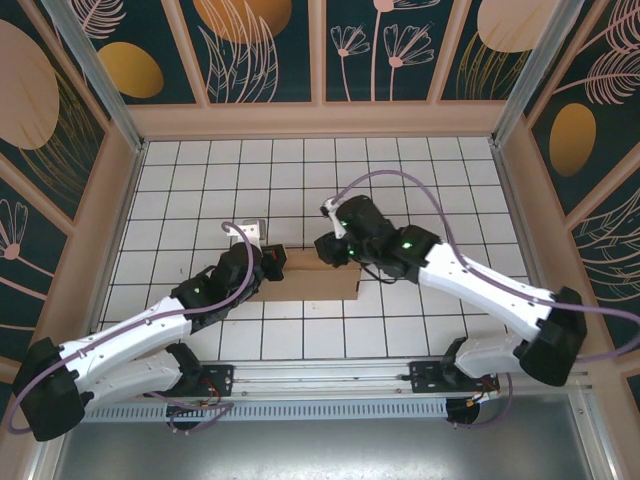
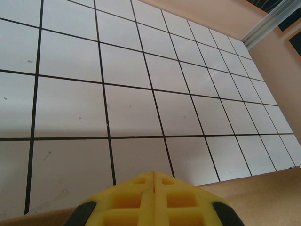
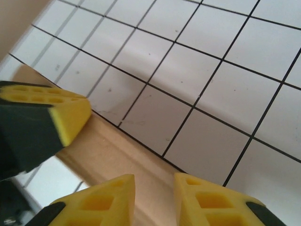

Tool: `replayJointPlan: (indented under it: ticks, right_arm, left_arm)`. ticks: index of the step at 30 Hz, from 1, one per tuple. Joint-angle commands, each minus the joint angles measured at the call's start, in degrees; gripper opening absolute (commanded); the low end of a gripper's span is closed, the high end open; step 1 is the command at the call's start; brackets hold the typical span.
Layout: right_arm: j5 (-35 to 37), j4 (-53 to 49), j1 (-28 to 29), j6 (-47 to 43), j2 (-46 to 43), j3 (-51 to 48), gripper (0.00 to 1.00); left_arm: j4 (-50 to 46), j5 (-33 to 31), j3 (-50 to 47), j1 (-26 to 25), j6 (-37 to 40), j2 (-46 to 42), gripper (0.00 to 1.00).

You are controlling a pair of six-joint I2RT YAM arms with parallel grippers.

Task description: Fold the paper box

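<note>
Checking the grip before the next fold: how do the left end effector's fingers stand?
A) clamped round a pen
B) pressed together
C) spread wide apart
B: the left end effector has its yellow fingers meeting with no gap, at the paper box edge.

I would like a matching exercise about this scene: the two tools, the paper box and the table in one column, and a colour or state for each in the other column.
Things:
1. left tool
2. right tool
3. paper box
4. tiled table

Colours or states:
a. brown cardboard
b. fingers apart, with a gap
c. white with dark lines
d. fingers pressed together

Pairs: 1-d, 2-b, 3-a, 4-c.
</note>
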Motion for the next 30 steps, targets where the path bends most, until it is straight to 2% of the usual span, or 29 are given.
replayJointPlan:
  ticks: [1, 5, 11, 16, 22, 27, 30]
  right_arm:
    - [5.34, 4.02, 2.32, -1.55, 3.22, 1.43, 0.24]
    - [7.52, 6.94, 5.95, -1.47, 3.74, -0.03, 0.2]
    - [17.02, 12.81, 11.28, -0.98, 0.13, -7.74, 0.19]
    - [19.79, 14.27, 12.2, -0.01, 0.67, -10.94, 0.19]
    - [19.62, 14.92, 12.16, 1.15, 1.43, -13.38, 0.18]
    - [18.9, 15.6, 12.16, 2.65, 1.56, -15.15, 0.18]
    - [18.76, 15.88, 12.16, 3.06, 1.51, -15.5, 0.18]
  left_arm:
    - [-5.86, 2.43, -2.37, -0.63, -0.51, 0.11, 0.0]
    - [-5.95, 2.33, -2.62, -0.63, -0.68, -0.37, 0.0]
    - [-5.77, 2.4, -2.7, -0.62, -0.58, -0.4, 0.0]
    - [-5.77, 2.83, -2.18, -0.6, -0.49, 0.11, 0.0]
    - [-6.8, 3.33, -0.91, -0.62, 0.49, -1.33, 0.0]
    - [-8.65, 4.47, 0.99, -0.17, 1.11, -4.57, 0.17]
    - [-12.03, 4.76, 2.67, 1.16, 1.86, -7.2, 0.31]
